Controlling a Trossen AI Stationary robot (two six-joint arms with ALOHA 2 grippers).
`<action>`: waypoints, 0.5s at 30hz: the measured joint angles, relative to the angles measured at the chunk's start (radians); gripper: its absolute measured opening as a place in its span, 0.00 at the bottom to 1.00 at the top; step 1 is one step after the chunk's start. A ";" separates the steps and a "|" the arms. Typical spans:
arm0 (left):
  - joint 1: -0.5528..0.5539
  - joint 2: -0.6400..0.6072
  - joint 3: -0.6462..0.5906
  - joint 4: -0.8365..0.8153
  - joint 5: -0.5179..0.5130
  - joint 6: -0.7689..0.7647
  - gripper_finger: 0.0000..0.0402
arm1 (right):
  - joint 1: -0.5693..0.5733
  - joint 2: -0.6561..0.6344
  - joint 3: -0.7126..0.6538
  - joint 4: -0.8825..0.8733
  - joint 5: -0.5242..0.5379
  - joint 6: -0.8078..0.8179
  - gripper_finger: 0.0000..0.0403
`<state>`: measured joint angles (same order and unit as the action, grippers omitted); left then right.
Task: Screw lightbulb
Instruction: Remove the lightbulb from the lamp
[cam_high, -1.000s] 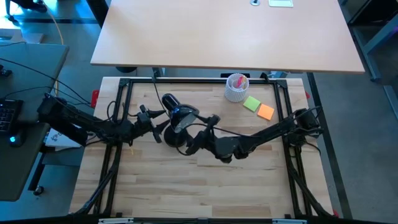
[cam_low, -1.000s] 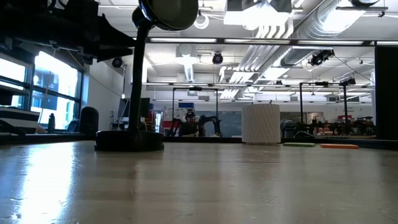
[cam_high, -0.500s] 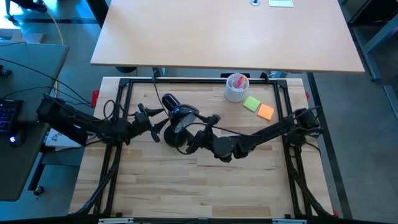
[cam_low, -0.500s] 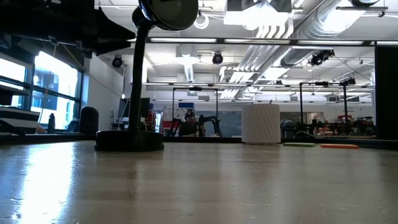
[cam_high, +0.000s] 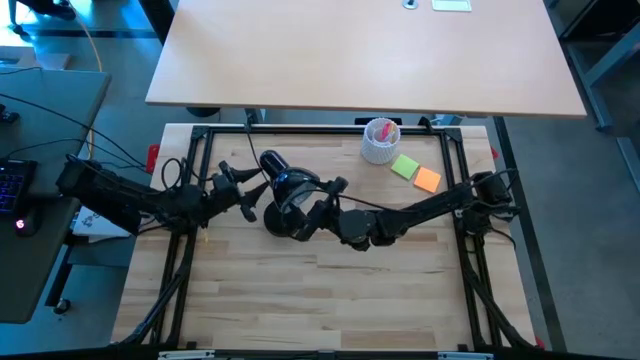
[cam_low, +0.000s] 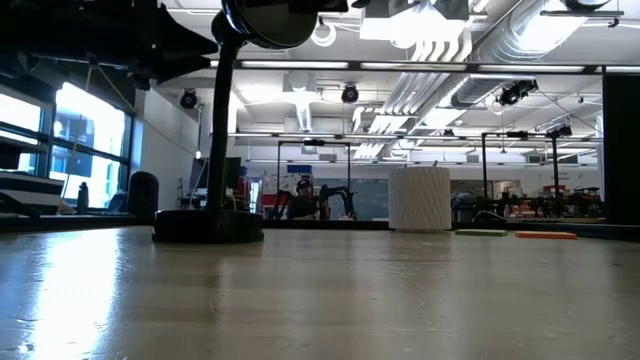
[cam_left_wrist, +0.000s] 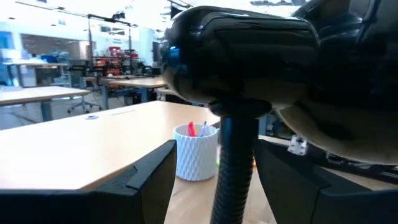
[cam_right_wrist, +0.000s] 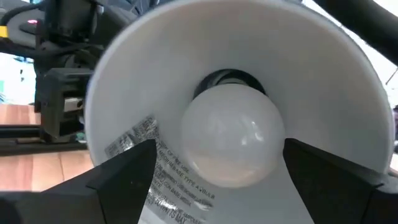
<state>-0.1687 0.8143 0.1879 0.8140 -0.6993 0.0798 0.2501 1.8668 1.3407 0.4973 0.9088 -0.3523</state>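
Observation:
The black desk lamp (cam_high: 283, 205) stands on its round base (cam_low: 208, 225) at the table's middle left. The white lightbulb (cam_right_wrist: 231, 134) sits in the socket inside the shade's white inner wall (cam_right_wrist: 186, 56). My right gripper (cam_high: 318, 205) is open at the shade's mouth, pointing level into it. Its fingers (cam_right_wrist: 124, 180) stand on either side of the bulb, apart from it. My left gripper (cam_high: 252, 196) is open on the lamp's left side. The ribbed neck (cam_left_wrist: 233, 168) runs upright between its fingers, below the lamp's head (cam_left_wrist: 236, 56). My left gripper comes level from the table's left side, with the lamp's neck (cam_left_wrist: 239, 149) between its open fingers, just under the head. One finger (cam_left_wrist: 149, 180) stands clear of the neck. Whether the other finger (cam_left_wrist: 292, 180) touches it I cannot tell.
A white ribbed cup (cam_high: 381, 141) with pens stands at the table's far right. A green sticky note (cam_high: 404, 166) and an orange one (cam_high: 427, 180) lie beside it. The black frame rail (cam_high: 300, 128) runs along the far edge. The near half of the table (cam_high: 330, 300) is bare wood.
My right gripper has moved level toward the table's far edge and closer to the lamp's shade. The lamp has stayed where it was.

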 joint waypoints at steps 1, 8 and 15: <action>0.007 0.000 0.000 0.000 0.021 0.000 0.52 | -0.004 0.000 0.000 0.000 -0.008 0.007 0.86; 0.026 0.001 0.000 0.000 0.147 -0.013 0.48 | -0.038 0.000 0.000 0.000 -0.047 -0.016 0.86; 0.022 0.001 0.000 0.000 0.148 -0.017 0.44 | -0.054 0.000 0.000 0.001 -0.050 -0.154 0.85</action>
<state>-0.1463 0.8150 0.1879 0.8139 -0.5514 0.0628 0.1961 1.8668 1.3407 0.4980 0.8589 -0.5064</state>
